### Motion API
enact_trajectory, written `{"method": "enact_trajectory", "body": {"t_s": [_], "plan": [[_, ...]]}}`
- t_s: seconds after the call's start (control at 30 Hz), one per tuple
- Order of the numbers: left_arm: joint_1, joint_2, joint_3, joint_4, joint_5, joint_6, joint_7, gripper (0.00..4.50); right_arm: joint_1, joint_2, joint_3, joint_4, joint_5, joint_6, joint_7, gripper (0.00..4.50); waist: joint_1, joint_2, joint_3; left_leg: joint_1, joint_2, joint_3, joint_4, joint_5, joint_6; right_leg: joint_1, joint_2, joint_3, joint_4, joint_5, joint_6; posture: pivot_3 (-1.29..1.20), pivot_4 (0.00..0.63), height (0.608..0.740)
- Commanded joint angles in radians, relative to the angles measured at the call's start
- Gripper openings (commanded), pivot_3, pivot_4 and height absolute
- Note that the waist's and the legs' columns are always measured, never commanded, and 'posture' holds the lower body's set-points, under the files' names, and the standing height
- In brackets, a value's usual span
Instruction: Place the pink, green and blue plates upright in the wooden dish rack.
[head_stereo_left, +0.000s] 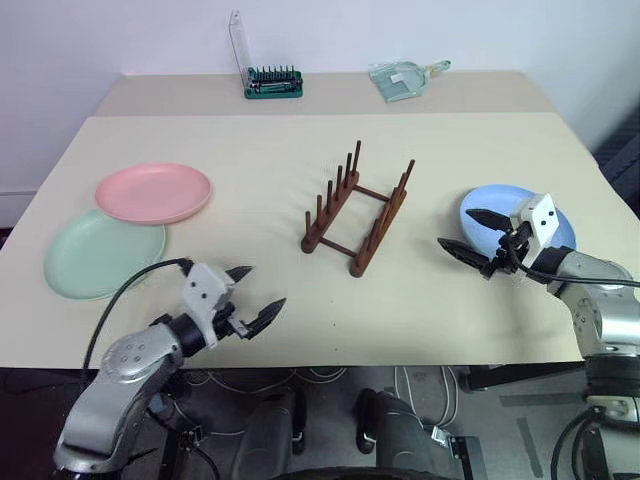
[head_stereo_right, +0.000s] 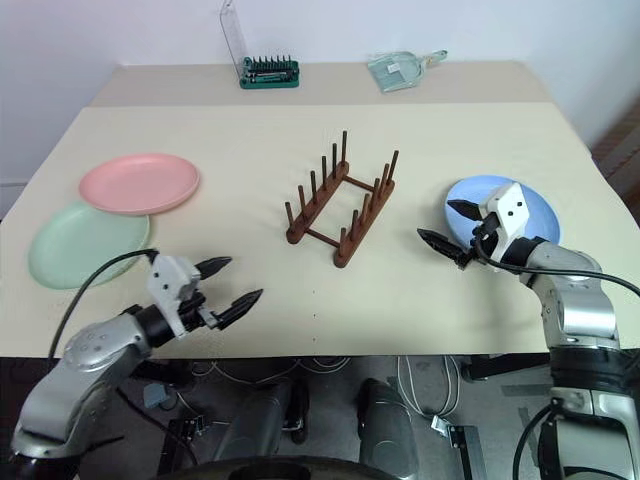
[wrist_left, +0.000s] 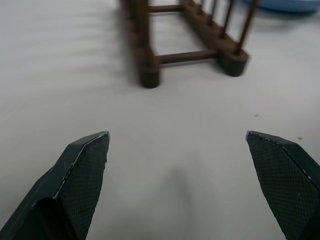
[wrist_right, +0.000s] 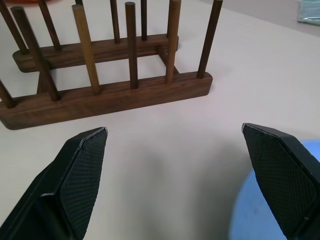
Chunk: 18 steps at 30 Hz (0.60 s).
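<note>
While the desk (head_stereo_left: 280, 170) carries everything, the green plate (head_stereo_left: 95, 258) lies at its left edge under the pink plate (head_stereo_left: 153, 192), the blue plate (head_stereo_left: 500, 208) near its right edge, the wooden dish rack (head_stereo_left: 357, 212) mid-desk. Both the left gripper (head_stereo_left: 262, 292) and right gripper (head_stereo_left: 463, 233) hover wide-fingered, holding nothing.

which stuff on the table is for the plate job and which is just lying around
For the job:
pink plate
green plate
blue plate
wooden dish rack

Lying about:
green screwdriver-bit holder
clear dustpan
</note>
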Motion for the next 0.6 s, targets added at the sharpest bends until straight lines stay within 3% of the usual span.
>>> {"method": "enact_trajectory", "body": {"t_s": [0.03,0.3,0.6], "plan": [[-0.110,-0.064,-0.122,0.084,0.067,-0.011,0.008,4.50,0.039,0.011,-0.041,-0.109,0.037,0.020,-0.034,4.41,-0.001,-0.001,0.000,0.000,0.000,0.000,0.000,0.000,0.000,0.000,0.000,0.000,0.000,0.000,0.000,0.00,0.150,0.740],[-0.276,-0.235,-0.265,0.278,0.138,0.034,0.039,4.50,0.146,0.020,-0.085,-0.264,0.076,0.079,-0.096,4.41,-0.003,-0.001,0.000,0.000,0.000,0.000,0.000,0.001,0.003,0.000,0.001,0.000,0.000,0.002,0.003,0.00,0.150,0.740],[-0.396,-0.372,-0.316,0.447,0.205,0.066,0.105,4.50,0.147,0.031,-0.077,-0.258,0.077,0.073,-0.108,4.41,-0.001,-0.001,0.000,0.000,0.000,0.000,0.001,0.001,0.003,0.001,0.000,0.000,0.000,0.001,0.002,0.00,0.150,0.740]]}}
